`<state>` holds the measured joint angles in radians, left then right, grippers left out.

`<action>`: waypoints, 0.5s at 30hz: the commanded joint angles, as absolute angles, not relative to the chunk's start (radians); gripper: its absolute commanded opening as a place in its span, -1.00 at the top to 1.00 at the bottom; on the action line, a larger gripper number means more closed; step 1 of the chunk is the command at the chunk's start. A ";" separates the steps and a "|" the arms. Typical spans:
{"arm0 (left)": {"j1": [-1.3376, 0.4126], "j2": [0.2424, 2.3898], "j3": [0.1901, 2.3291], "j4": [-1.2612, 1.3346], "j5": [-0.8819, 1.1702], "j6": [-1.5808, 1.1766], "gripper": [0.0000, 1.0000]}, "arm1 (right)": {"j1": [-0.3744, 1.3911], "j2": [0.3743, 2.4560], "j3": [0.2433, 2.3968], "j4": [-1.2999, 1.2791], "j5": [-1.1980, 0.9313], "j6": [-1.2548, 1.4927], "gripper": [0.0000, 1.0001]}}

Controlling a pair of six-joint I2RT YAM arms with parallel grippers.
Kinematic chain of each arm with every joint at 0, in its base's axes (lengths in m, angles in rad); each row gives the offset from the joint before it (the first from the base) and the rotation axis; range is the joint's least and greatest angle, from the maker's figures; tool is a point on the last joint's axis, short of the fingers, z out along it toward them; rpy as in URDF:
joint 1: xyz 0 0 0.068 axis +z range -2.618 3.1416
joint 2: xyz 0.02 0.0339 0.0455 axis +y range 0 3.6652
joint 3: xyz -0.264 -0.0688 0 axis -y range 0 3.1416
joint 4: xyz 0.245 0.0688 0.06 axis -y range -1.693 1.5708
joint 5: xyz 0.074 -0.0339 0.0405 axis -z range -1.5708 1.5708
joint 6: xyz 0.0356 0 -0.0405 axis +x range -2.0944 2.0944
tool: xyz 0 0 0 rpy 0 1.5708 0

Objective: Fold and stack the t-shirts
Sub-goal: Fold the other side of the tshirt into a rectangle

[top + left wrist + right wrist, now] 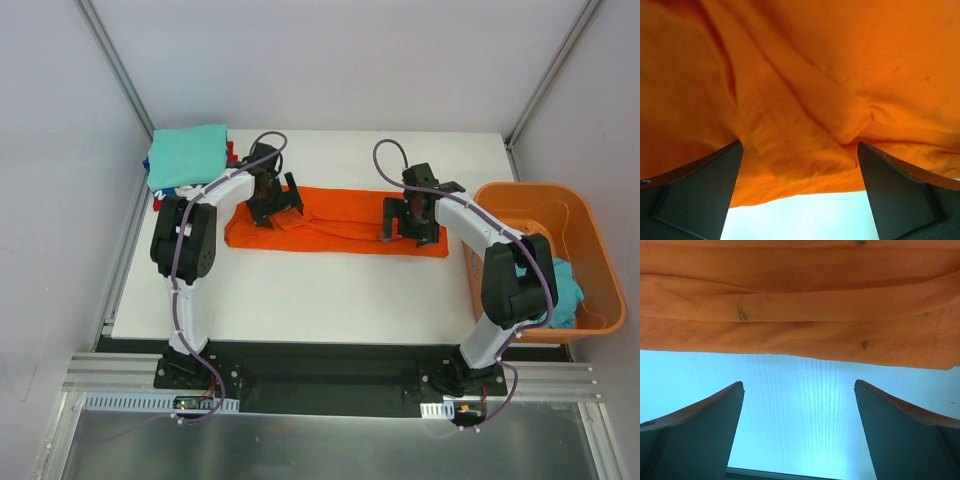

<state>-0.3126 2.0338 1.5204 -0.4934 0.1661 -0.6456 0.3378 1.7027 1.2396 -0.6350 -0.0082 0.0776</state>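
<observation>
The orange t-shirt (pixel 335 222) lies as a long folded band across the middle of the white table (pixel 330 300), and both claws sit over it, one at each end. The left claw (pixel 277 208) is over the band's left end and the right claw (pixel 408 228) is over its right end. Both have their jaws spread wide and grip nothing.

The overhead view shows what the wrist cameras cannot. A folded teal t-shirt (pixel 188 155) tops a small pile behind and to the left of the left claw, with red and blue-and-white cloth (pixel 165 190) peeking out below it. An orange plastic basket (pixel 590 250) stands to the right of the right claw, with a crumpled teal shirt (pixel 565 290) inside. From above, it cannot be told whether the fingertips touch the cloth.

The wrist views give the close detail. In the left wrist view, the fingers (pixel 695 195) frame rumpled orange cloth. It fills the space between and ahead of them in diagonal folds, and a strip of bare table shows just behind its edge. In the right wrist view, the fingers (pixel 900 435) stand over bare table. The shirt's layered edge lies ahead of the tips, clear of them, with a stitched hem at the right and a few small dark specks on the fabric.
</observation>
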 commanded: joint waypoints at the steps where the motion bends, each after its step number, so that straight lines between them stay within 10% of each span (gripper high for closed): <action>1: -0.305 2.094 1.624 -0.472 0.166 -0.664 -0.99 | 0.342 1.661 1.246 -0.666 0.047 0.087 -0.93; 15: -0.308 2.312 2.018 -0.449 0.304 -0.675 -0.99 | 0.342 1.692 1.295 -0.693 0.104 0.081 -0.93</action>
<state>-0.3122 2.2436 1.8626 -0.4751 0.2153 -0.6495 0.3382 1.7016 1.2415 -0.6632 0.0681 0.0772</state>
